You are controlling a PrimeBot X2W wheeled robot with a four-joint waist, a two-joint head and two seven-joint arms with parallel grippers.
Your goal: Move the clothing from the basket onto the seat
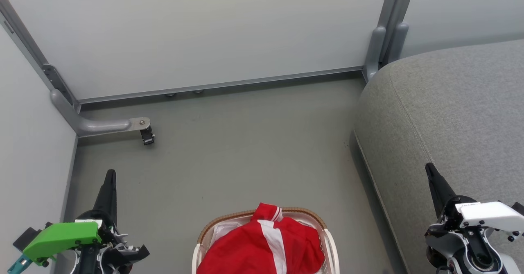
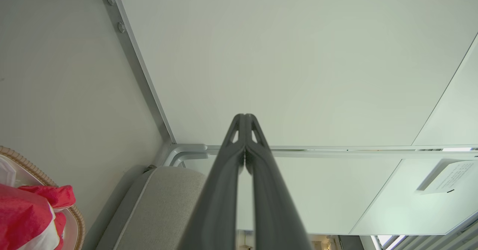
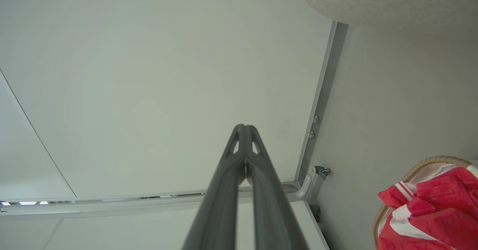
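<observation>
Flooring of smooth, matt grey-green [image 1: 245,151] spreads out around the oval cream-white perforated plastic basket with its brown woven-look rim [image 1: 311,214], which stands on it at the near edge of my head view. The bright red soft garment with broad white stripes and a red-white striped collar [image 1: 254,245] lies heaped inside that basket, its collar draped over the far rim, with a fold of plain white cloth [image 1: 223,229] beside it at the basket's left. To the right of the basket, parted from it by a strip of floor, sits the large grey fabric-upholstered seat cushion with a rounded corner and a stitched seam [image 1: 450,114]. Beyond the basket, pale white wall panels [image 1: 204,32] close off the room, set in a grey metal frame rail [image 1: 221,86] that runs along the floor. Beyond the basket and to its left, a grey metal foot bracket with a small black caster [image 1: 141,128] juts from the corner post. My left gripper [image 1: 110,173] hangs to the left of the basket over the floor, and my right gripper [image 1: 430,168] to its right, over the seat. Both sets of jaws are clenched, the long dark fingers [image 2: 224,175] pressed together at their tips.
</observation>
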